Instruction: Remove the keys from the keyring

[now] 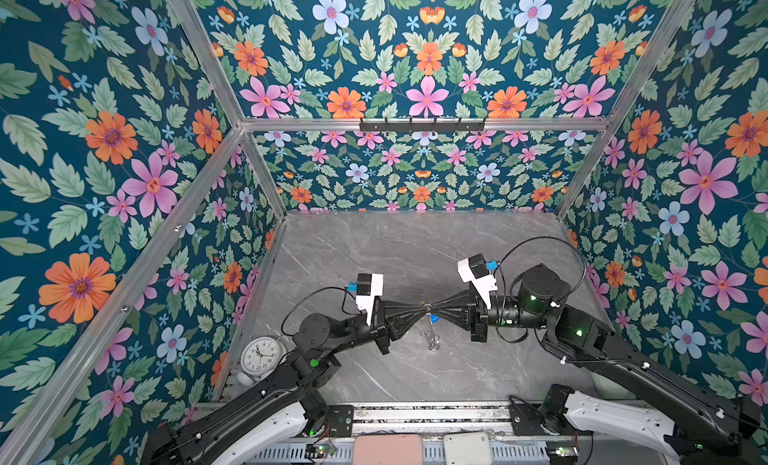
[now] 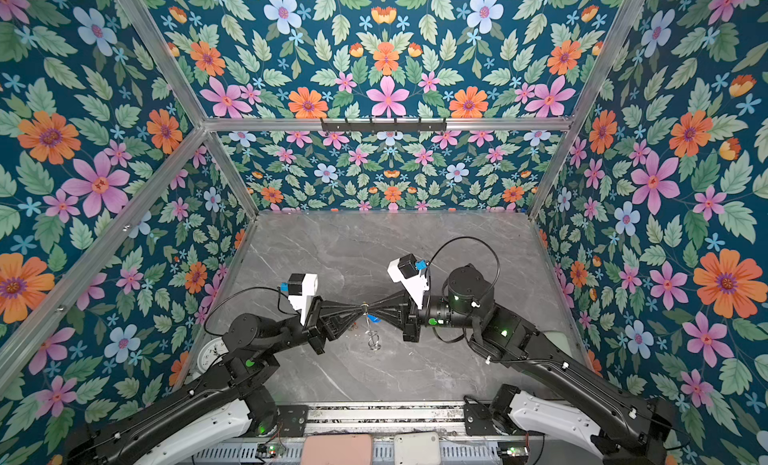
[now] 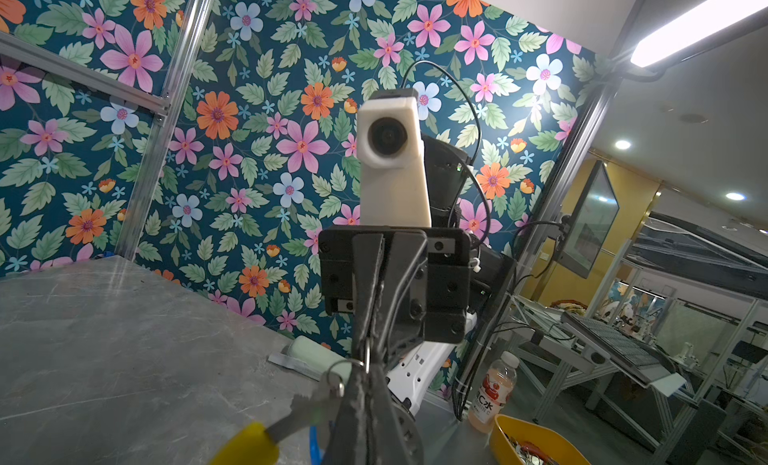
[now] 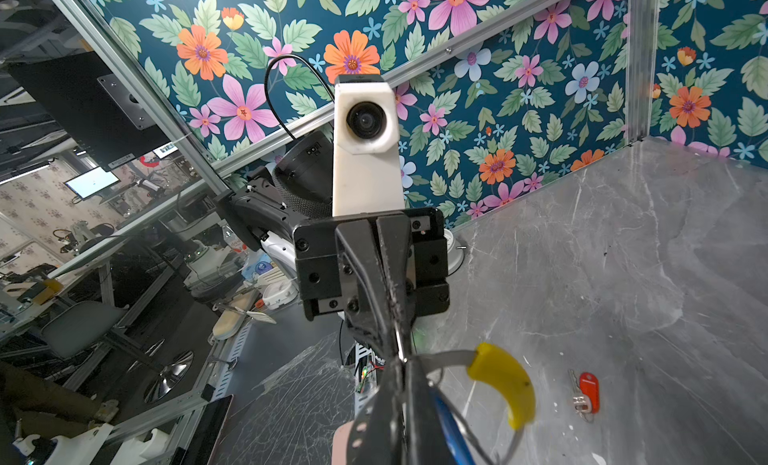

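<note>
Plainly, the fingers [image 3: 365, 404] of the left gripper [image 1: 420, 307] were pressed together on the thin grey rim of the keyring [image 4: 446, 355], with no gap between them. Tip to tip against it, the right gripper [image 1: 432, 309] had its fingers [image 4: 392, 404] closed too. They nipped at the same spot, where a small silver loop showed; whether that loop belonged to the ring or to a key I could not tell.

From that pinch the keyring hung in the air above the table [image 1: 374, 255], its yellow segment [image 4: 505, 386] curving out to one side. The blue-tagged key [image 1: 435, 318] dangled just under the meeting tips, close against the ring. The red-tagged key [image 4: 587, 391] lay flat on the grey marble-look tabletop, apart from the ring and from both grippers.

Both arms reached in from the near edge and met around the middle of the table, their wrist cameras facing each other. A white clock [image 1: 261, 355] sat by the left arm at the near left corner, and flowered walls closed in three sides.
</note>
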`<state>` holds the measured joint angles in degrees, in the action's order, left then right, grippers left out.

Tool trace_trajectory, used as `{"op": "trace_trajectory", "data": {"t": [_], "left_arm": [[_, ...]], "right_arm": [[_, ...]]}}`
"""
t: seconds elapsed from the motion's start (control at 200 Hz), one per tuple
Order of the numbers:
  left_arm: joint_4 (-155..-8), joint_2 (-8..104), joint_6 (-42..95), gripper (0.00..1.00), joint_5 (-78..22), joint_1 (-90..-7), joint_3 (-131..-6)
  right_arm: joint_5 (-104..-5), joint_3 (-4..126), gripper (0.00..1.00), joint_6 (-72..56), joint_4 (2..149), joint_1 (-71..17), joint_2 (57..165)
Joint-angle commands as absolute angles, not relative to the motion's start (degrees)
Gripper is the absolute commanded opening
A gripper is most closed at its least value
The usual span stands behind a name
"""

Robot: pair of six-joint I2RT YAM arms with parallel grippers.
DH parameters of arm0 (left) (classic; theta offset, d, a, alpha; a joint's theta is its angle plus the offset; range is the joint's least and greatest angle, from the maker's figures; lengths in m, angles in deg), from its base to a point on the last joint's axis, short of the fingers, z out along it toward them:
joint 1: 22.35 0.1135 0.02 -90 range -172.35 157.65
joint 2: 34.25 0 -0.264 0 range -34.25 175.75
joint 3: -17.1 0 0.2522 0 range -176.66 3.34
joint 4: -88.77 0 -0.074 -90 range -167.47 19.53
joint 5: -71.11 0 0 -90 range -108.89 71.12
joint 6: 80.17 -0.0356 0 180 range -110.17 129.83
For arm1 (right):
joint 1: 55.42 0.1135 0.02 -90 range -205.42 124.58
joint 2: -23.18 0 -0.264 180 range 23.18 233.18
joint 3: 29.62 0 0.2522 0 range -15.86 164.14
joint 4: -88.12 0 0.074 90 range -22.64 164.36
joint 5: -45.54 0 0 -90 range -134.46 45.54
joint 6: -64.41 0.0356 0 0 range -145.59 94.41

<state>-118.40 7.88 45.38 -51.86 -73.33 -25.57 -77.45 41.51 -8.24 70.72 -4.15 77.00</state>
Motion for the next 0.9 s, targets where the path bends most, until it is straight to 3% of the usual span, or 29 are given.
{"op": "trace_trajectory", "data": {"t": [0.0,0.12,0.25,0.44,0.895], "left_arm": [[-117.73,7.86,45.08,0.13,-52.15,-73.26,-26.18],[-115.78,7.38,45.15,0.31,-52.43,-73.24,-26.35],[-111.21,6.63,44.54,0.37,-53.18,-73.24,-27.64],[-99.01,6.57,41.44,0.38,-55.65,-73.24,-32.39],[-78.30,11.60,34.80,0.26,-61.17,-73.29,-42.99]], "right_arm": [[-77.88,42.00,0.00,-9.24,70.80,-4.12,76.38],[-77.10,42.54,0.00,-10.41,67.67,-4.10,76.13],[-76.42,44.70,0.00,-13.15,61.30,-4.16,76.13],[-76.27,49.06,0.00,-18.09,50.57,-4.18,77.96],[-78.89,56.63,0.00,-24.32,37.89,-4.25,82.43]]}}
